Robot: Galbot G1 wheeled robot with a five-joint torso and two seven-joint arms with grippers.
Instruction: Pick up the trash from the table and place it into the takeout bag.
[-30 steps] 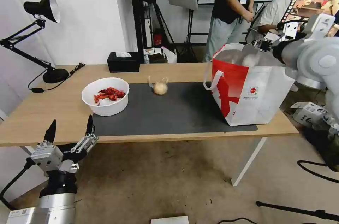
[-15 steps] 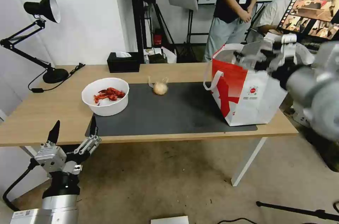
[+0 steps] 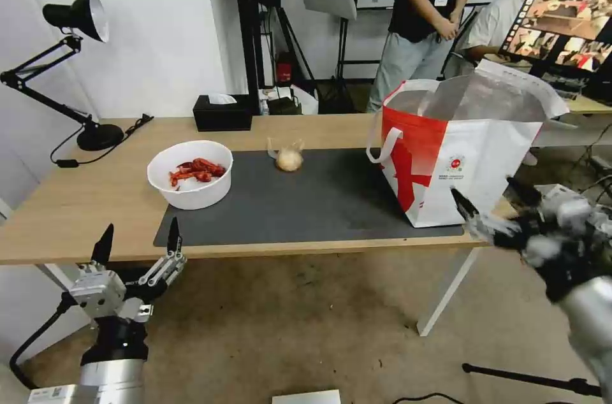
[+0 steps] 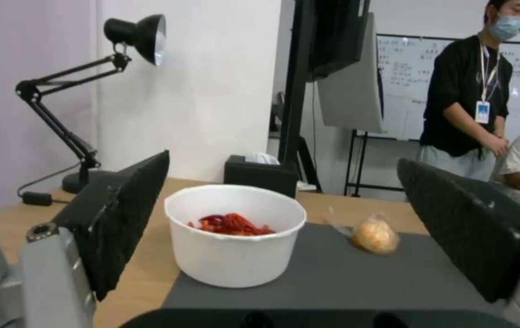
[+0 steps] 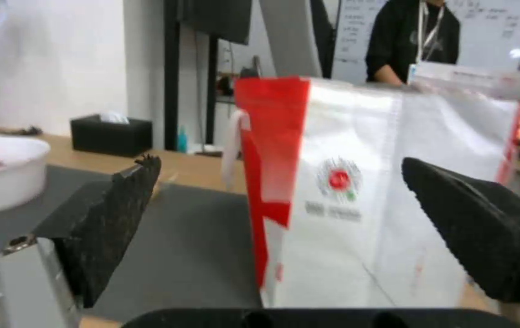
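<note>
Right pincer [image 3: 494,209]: a second ago it was raised over the mouth of the takeout bag [image 3: 459,162]; it now sits low, off the counter's [image 3: 76,200] near right corner, in front of the bag's white side. We read its black fingers as spread wide with nothing between them, and the right wrist view shows the bag's logo face through the gap, untouched. We judge one deposit finished and the arm coming away for the next item.

Left pincer [image 3: 137,245]: spread wide and empty, well above the near counter edge, slightly lower than a second ago. The left wrist view frames the white bowl of crayfish shells [image 4: 235,237] between its fingers, not yet in contact.

Remaining on the counter: the bowl [image 3: 190,173] straddling the left edge of the dark mat [image 3: 319,200], and the wrapped yellowish ball [image 3: 289,158] at the mat's far edge, well apart from the bag. The bag stands upright at the right end, mouth open.
</note>
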